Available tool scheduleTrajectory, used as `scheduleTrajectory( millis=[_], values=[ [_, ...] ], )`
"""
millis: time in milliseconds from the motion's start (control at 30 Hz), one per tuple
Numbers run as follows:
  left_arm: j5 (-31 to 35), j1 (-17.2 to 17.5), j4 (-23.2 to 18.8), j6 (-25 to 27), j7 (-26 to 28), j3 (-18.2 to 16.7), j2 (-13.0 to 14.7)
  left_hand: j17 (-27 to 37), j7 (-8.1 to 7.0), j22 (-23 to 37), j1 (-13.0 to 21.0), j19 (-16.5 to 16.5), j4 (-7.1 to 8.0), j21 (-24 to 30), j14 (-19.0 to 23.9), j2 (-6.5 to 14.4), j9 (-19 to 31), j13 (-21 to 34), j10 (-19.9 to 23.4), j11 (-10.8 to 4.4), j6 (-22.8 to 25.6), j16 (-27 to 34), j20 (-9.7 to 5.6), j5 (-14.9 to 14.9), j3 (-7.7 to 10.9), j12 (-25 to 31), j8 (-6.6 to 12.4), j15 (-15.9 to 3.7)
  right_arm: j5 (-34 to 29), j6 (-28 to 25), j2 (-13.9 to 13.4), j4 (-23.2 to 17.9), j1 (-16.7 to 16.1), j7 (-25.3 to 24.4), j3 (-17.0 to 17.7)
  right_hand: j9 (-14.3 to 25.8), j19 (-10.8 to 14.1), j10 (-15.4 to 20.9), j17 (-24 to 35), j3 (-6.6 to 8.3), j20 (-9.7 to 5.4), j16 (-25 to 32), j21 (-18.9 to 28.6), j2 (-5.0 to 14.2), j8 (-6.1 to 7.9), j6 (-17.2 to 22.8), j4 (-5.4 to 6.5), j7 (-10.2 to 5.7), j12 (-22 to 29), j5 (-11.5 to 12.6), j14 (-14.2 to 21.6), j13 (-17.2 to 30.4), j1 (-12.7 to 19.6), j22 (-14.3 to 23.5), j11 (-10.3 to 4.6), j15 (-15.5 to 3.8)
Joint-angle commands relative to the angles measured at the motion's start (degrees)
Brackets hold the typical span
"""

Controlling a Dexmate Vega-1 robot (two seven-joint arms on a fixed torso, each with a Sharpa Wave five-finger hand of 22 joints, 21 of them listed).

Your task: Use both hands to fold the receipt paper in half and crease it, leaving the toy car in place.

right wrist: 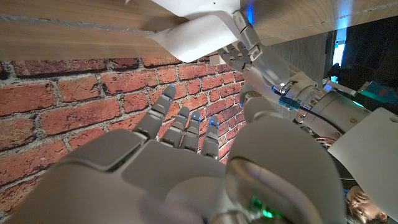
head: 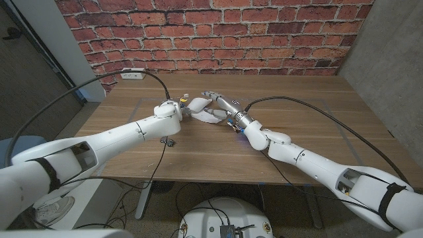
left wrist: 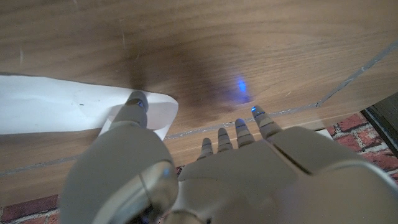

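The white receipt paper strip (head: 201,110) lies mid-table. The left hand (head: 187,108) presses a fingertip on its end, anchoring it, while the right hand (head: 213,96) hovers unclenched beyond, apparently ready to fold.

The table (head: 310,132) is brown wood with a smooth, slightly shiny top and dark grain lines. The paper (left wrist: 56,106) is thin, white and matt, and it curls at one end. Both arms have smooth, glossy white plastic shells. The left hand (left wrist: 249,168) and right hand (right wrist: 155,168) look like dull grey plastic. The far wall (head: 218,33) is rough red brick.
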Motion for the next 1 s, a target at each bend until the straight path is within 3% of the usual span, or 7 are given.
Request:
scheduleTrajectory(
  millis=[33, 167, 233, 400, 600, 800, 1000],
  values=[
    [2.99, 1.01, 3.17, 1.03, 5.77, 0.40, -2.42, -0.04, -0.46, 0.02, 1.67, 1.97, 0.44, 0.89, 2.70, 0.95, 0.11, -0.05, 2.86, -1.32, -2.25, 0.60, -0.38, -0.98, 0.46, 1.06, 0.76, -1.48, -0.75, -1.47, 0.21, -0.47, 0.99, 1.23, -0.15, 0.21, 0.13, -1.64, 0.03, -0.40, -0.08, 0.07, 0.29, 0.68, -0.40, -1.07, 0.01, 0.03, -0.37, -0.09, -0.78, 0.20, 0.47, 0.07, 0.00, -1.14],
    [2.51, 3.74, 1.82, -1.29, 9.43, -2.52, -1.71, -0.09, -0.57, 0.01, 1.54, 3.62, 1.12, 1.54, 5.13, 1.08, 0.07, -0.20, 5.36, -2.34, -0.11, 0.82, -0.86, -1.76, -0.18, 1.73, 0.84, -2.30, -3.22, -5.86, 1.10, -1.01, 2.47, 3.38, -1.43, 0.22, -0.87, -3.36, -0.13, -1.01, 0.01, -0.69, -0.04, -0.10, -0.55, -2.06, -0.29, 0.16, -0.71, -0.23, -3.03, 0.22, 0.72, 0.06, -0.22, -0.52],
    [1.93, 4.83, 1.17, -2.16, 10.39, -3.94, -1.44, 0.02, -0.81, 0.02, 0.04, 3.69, 1.88, 1.58, 5.71, 0.19, 0.07, -0.24, 6.02, -2.48, 0.33, 0.77, -0.95, -1.97, -1.35, 1.82, 0.64, -2.52, -3.98, -8.52, 1.72, -1.13, 3.60, 6.15, -2.36, 0.26, -2.95, -4.80, -0.06, -2.86, 0.55, -0.90, -0.57, -2.03, -0.38, -2.43, 0.32, 0.32, -0.64, -0.18, -4.94, 0.26, -0.87, 0.07, 0.77, 0.35],
    [1.03, 6.80, -0.01, -3.32, 12.09, -6.43, -1.06, 0.28, -1.16, 0.08, -3.58, 3.32, 3.59, 1.44, 6.00, -1.64, 0.09, -0.27, 6.53, -2.69, 0.90, 0.50, -0.90, -1.76, -3.95, 1.71, 0.22, -2.66, -6.64, -11.97, 4.95, 3.28, 7.36, 8.84, -5.97, 0.33, -3.90, -4.94, -0.03, -3.95, 0.42, -0.86, -0.53, -2.55, 0.43, -0.60, 0.76, 0.52, -0.18, 0.27, -6.38, 0.31, -1.68, 0.09, 1.13, 0.49],
    [0.29, 7.85, -0.35, -3.54, 12.30, -7.62, -0.94, 0.34, -1.23, 0.11, -4.74, 3.27, 4.14, 1.43, 6.28, -2.16, 0.08, -0.28, 6.87, -2.78, 1.36, 0.48, -0.94, -1.53, -4.79, 1.72, 0.16, -2.94, -8.70, -12.19, 7.90, 10.06, 10.24, 3.42, -8.62, 0.37, -0.51, 2.34, 1.13, -5.16, -1.46, 3.06, 1.14, -0.12, 1.65, 5.72, 1.85, 0.10, 2.84, 1.71, 1.86, 0.73, -1.94, 0.16, -0.64, -3.76],
    [1.06, 7.17, -0.32, -2.15, 11.08, -6.27, -0.88, 0.37, -1.19, 0.13, -5.51, 3.23, 4.48, 1.42, 6.28, -2.63, 0.08, -0.29, 6.91, -2.81, 1.63, 0.38, -0.88, -1.30, -5.41, 1.64, 0.09, -3.15, -8.17, -14.55, 10.45, 15.38, 11.28, -4.52, -8.91, 0.36, 0.42, 2.95, 1.99, -6.04, -1.46, 4.00, 1.43, 0.04, 1.44, 6.34, 2.61, 0.11, 3.11, 1.84, 3.39, 0.89, -3.01, 0.22, -0.95, -3.96],
    [1.86, 6.43, 0.23, -1.49, 10.33, -4.92, -1.12, 0.27, -1.28, 0.11, -4.99, 3.21, 4.27, 1.40, 5.89, -2.39, 0.08, -0.32, 6.51, -3.01, 1.56, 0.04, -0.87, -0.97, -5.35, 1.34, -0.11, -3.21, -7.96, -18.48, 11.16, 16.18, 11.48, -8.81, -9.57, 0.37, 2.06, 4.76, 3.02, -6.70, -1.27, 5.82, 1.88, 0.19, 0.85, 6.21, 2.40, 0.30, 3.80, 2.32, 6.86, 1.04, -2.75, 0.27, -0.45, -4.49]
  ],
)
